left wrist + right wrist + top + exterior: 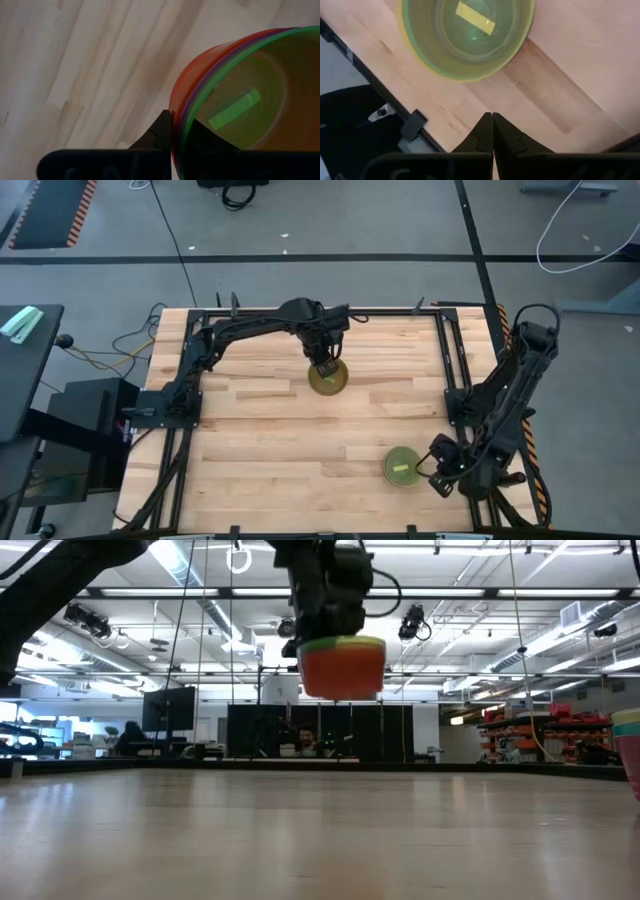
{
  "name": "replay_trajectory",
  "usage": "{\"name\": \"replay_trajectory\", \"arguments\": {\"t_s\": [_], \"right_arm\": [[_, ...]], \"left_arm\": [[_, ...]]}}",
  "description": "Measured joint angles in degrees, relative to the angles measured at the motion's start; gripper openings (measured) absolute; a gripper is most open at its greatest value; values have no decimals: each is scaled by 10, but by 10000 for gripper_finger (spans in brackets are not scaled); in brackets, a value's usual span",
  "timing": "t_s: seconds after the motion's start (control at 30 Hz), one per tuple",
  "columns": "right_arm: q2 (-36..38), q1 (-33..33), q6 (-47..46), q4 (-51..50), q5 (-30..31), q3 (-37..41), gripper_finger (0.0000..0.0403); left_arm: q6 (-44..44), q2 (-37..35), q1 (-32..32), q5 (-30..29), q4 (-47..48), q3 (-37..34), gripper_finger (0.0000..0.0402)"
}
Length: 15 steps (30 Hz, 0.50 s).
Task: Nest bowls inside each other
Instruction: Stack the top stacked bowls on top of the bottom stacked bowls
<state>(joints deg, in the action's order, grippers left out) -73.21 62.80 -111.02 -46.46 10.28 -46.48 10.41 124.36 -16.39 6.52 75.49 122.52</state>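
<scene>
- Left gripper point(326, 366): over the far middle of the table point(260, 430), clamped on the rim of a nested stack of bowls point(329, 377), one finger inside and one outside; stack lifted clear of the tabletop in the low view point(342, 666).
- Held stack, left wrist view point(240, 105): orange outermost, purple rim next, green innermost.
- Second stack of bowls point(402, 466): resting on the table near the front right; yellow rim outside, green within point(467, 35).
- Right gripper point(436, 469): just beside this second stack, fingers pressed together, holding nothing point(492, 131).

place: big industrial lab hall around my table point(260, 430)
evidence: ceiling strip lights point(560, 635), storage racks point(530, 735), monitors point(168, 710)
</scene>
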Motion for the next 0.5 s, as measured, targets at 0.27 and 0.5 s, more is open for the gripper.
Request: {"name": "replay_trajectory", "arguments": {"t_s": [0.27,0.5], "right_arm": [[-59,0,6,46,3,0,2],[-110,-2,0,83,4,0,2]], "left_arm": [[-12,0,13,-4,95,77,18],[-16,0,26,-5,119,93,18]]}}
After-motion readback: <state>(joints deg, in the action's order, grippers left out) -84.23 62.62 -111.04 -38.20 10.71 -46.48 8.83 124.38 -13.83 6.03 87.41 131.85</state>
